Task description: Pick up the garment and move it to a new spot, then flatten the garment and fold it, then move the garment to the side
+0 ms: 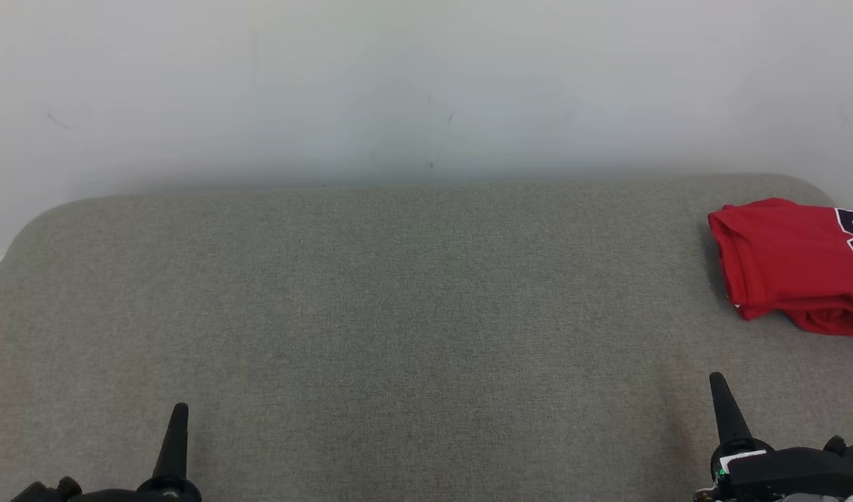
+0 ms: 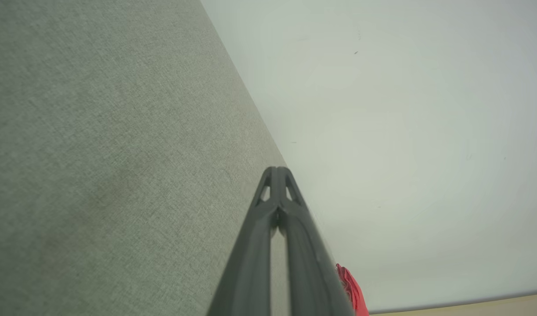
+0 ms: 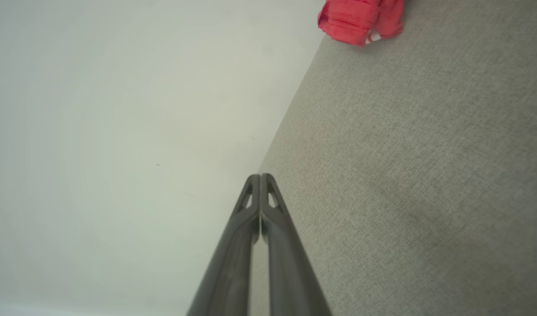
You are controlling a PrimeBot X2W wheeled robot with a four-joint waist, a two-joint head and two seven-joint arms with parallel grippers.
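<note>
Red garment (image 1: 782,258) lies folded at the table's (image 1: 398,314) far right corner, so the move aside looks done. Left tool (image 1: 178,418) and right tool (image 1: 720,390) rest at the table's near edge, both pinched closed, empty. Next, I'd judge, just keep clear.

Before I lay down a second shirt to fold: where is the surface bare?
Bare: the grey surface from its left edge to the red garment, between the wall and the left gripper and right gripper. Crowded at the far right, where the garment lies.
</note>
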